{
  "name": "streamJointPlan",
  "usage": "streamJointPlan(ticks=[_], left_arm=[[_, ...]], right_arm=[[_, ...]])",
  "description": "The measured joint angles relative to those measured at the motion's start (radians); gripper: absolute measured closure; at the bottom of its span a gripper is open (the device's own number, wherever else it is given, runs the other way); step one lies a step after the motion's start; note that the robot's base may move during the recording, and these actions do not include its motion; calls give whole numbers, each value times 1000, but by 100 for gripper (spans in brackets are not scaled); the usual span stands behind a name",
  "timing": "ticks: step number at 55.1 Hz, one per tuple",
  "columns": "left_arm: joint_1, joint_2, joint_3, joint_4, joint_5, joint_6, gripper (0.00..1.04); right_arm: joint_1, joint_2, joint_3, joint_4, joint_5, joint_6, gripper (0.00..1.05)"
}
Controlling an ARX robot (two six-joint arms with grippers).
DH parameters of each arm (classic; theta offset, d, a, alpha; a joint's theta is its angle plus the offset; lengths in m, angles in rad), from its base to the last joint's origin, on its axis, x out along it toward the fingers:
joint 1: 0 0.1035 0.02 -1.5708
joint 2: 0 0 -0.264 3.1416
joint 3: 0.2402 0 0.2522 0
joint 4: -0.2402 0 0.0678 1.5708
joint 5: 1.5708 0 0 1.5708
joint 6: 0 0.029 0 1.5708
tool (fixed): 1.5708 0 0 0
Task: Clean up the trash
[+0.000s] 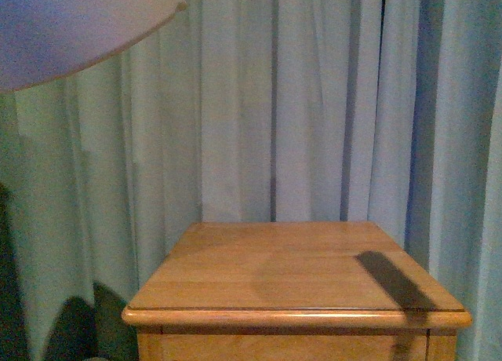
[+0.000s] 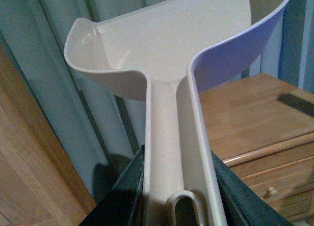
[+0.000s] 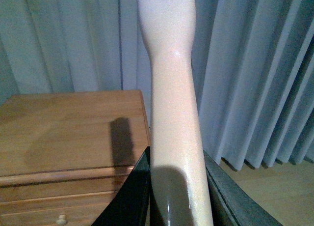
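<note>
Near the wooden nightstand [image 1: 298,267], the left gripper [image 2: 179,189] was clamped on a white dustpan [image 2: 167,39] by its stem, the right gripper [image 3: 176,186] likewise gripping a pale handle [image 3: 174,88].

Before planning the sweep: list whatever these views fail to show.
- Tissue trash: in no view.
- Right tool's head: right wrist view's top edge cuts off the cream handle.
- Dustpan: front view shows only a corner, cropped top left.
</note>
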Motion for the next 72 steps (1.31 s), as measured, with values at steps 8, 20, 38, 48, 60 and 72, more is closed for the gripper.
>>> streamJointPlan(ticks=[8,20,38,48,60,72], left_arm=[[0,0,0,0,0,0,76],[0,0,0,0,0,0,76],[-6,2,0,0,7,0,76],[-3,1,-3,0,-6,0,76],[-2,0,-4,0,-3,-1,76],[-3,2,-4,0,-5,-1,76]], right_arm=[[0,0,0,0,0,0,83],[0,0,0,0,0,0,83],[-1,-14,0,3,8,0,83],[0,-9,0,4,6,0,83],[4,-2,-7,4,0,-2,83],[4,-3,-7,4,1,-2,83]])
